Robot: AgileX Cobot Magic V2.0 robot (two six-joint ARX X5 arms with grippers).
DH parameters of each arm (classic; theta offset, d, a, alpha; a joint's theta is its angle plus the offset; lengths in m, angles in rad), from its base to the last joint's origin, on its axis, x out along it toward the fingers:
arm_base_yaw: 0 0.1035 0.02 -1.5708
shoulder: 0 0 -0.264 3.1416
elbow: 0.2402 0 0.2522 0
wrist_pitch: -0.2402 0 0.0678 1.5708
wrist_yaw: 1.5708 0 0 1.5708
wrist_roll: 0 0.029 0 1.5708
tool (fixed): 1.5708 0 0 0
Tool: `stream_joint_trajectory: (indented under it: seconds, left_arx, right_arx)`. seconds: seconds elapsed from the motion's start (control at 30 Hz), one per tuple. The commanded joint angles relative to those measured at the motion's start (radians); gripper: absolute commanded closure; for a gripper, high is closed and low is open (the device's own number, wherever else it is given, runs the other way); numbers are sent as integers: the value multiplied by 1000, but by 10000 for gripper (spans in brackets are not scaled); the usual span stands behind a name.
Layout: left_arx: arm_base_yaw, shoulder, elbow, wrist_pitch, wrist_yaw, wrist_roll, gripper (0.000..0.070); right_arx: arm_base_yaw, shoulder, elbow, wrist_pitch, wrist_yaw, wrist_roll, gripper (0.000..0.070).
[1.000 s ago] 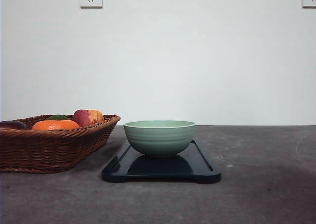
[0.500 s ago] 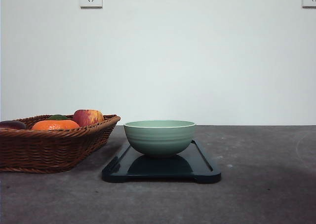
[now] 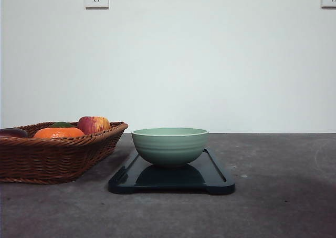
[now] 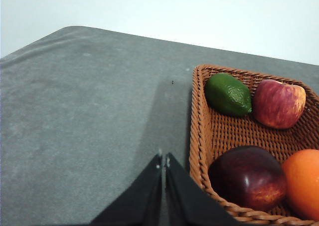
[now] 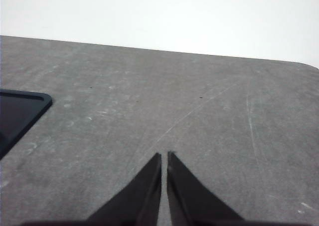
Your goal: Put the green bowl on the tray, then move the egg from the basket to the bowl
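From the front I have the green bowl [image 3: 169,146] sitting upright on the tray [image 3: 215,177], roughly at its middle, and the tray lies flat on the grey counter [image 3: 278,196] just right of the basket [image 3: 58,159]. I cannot see into the bowl from this low angle, so what it holds, if anything, I cannot tell. The basket holds fruit: in my left wrist view a green lime-like fruit [image 4: 228,94] sits in the far corner beside a red-yellow apple [image 4: 278,103], with a dark red apple [image 4: 247,176] nearer the camera and an orange fruit [image 4: 304,183] cut off by the frame edge. I can make out no egg among them (much of the basket's floor lies outside this view, and the front view shows just the fruit tops over the braided rim). The left gripper [image 4: 163,161] hangs over bare counter just outside the basket's wall, jaws pressed together with nothing between them. The right gripper [image 5: 164,156] is likewise over bare counter, jaws pressed together and empty, with one rounded corner of the tray at the picture's edge, well apart from the tips.
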Motion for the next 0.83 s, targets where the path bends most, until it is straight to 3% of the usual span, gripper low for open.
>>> stream_joint_trajectory:
  seconds: [0.0, 0.8]
  left_arx:
    - [0, -2, -19, -8, 3, 6, 700]
    - [0, -2, -19, -8, 3, 6, 700]
  right_arx:
    - [1, -1, -4, 13, 0, 12, 688]
    - [1, -1, -4, 13, 0, 12, 688]
